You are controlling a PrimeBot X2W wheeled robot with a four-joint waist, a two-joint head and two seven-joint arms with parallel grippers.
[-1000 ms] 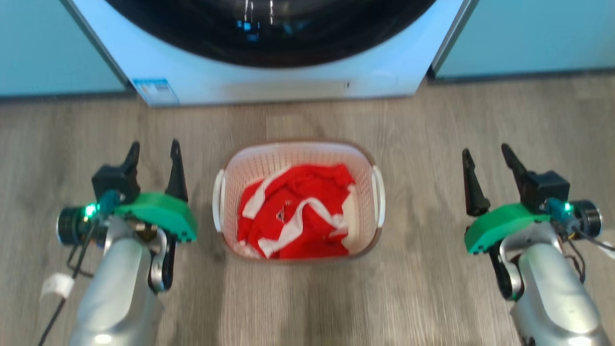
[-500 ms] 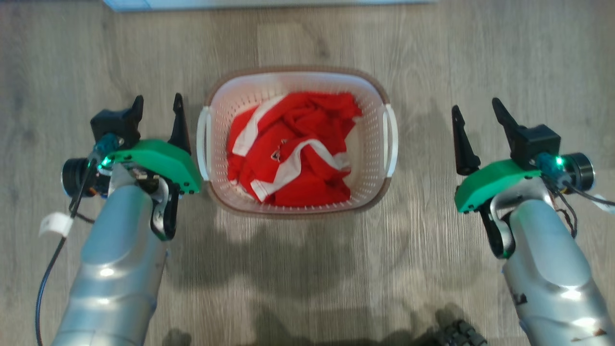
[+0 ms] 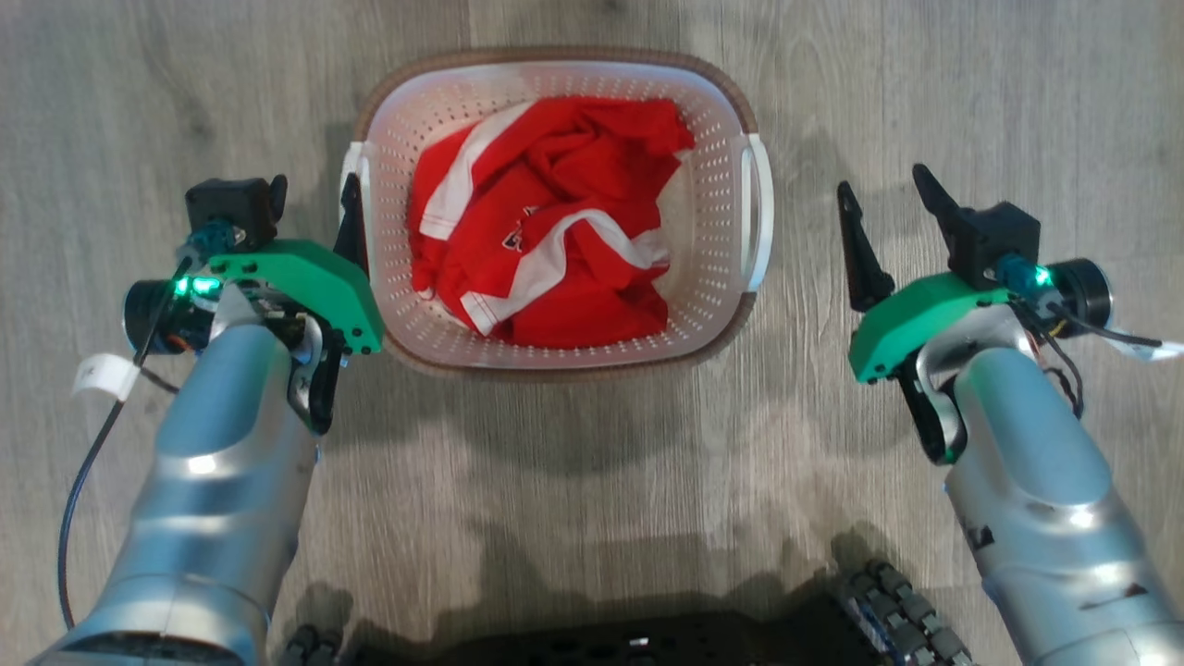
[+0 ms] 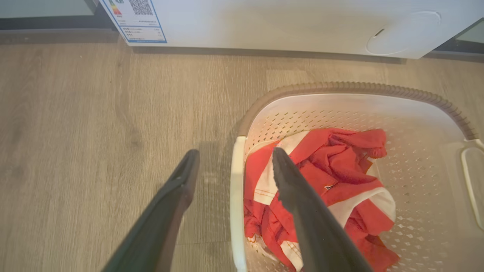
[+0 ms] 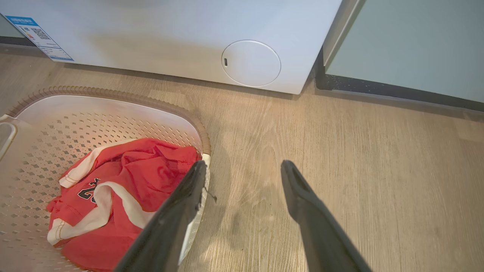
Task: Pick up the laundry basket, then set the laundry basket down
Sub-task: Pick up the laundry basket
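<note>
Jaws spread and empty, the left gripper [image 3: 314, 185] straddles the left handle [image 4: 237, 211] of the laundry basket [image 3: 555, 57]; the right gripper [image 3: 881, 180], equally wide, hangs just beside its other side. The basket sits on wood floor [image 3: 592, 444]: white perforated walls, brown woven-look rim, crumpled red-and-white garment [image 3: 555, 185] inside. Beyond stands a white washing machine [image 5: 170, 37].

Perforated white plastic laundry basket [image 3: 712, 231] holds red cloth [image 3: 555, 240] on matt wood-grain floor [image 3: 592, 444].
</note>
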